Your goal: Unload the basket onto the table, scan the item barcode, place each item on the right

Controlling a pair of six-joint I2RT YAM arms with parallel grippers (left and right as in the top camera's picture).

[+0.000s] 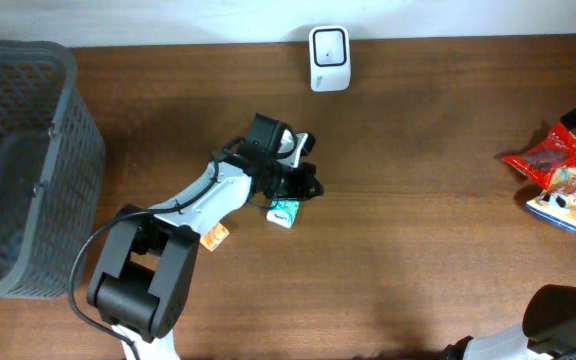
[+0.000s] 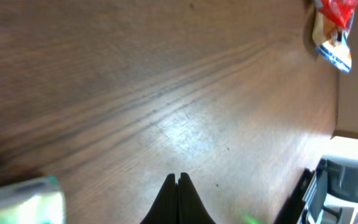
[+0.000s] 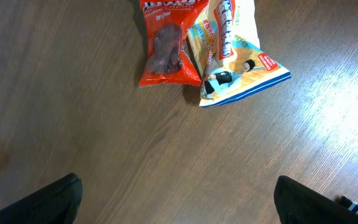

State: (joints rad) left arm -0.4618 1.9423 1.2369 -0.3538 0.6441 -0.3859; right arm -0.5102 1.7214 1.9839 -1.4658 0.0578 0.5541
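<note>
A small green and white box (image 1: 284, 212) lies on the wooden table, just below and left of my left gripper (image 1: 311, 186). In the left wrist view the box (image 2: 22, 203) is a blur at the bottom left, beside the left gripper (image 2: 179, 178) and not between its fingers. This gripper is shut, jaws pressed together with nothing in them. The white barcode scanner (image 1: 328, 58) stands at the table's far edge, above the gripper. My right gripper (image 3: 176, 190) hangs open over bare wood, short of a red snack bag (image 3: 166, 43) and a white and blue snack bag (image 3: 238, 59).
A dark mesh basket (image 1: 63, 130) fills the left side of the table. A small orange packet (image 1: 215, 236) lies beside the left arm. The two snack bags (image 1: 563, 180) sit at the right edge. The right arm's base (image 1: 568, 315) is at the bottom right.
</note>
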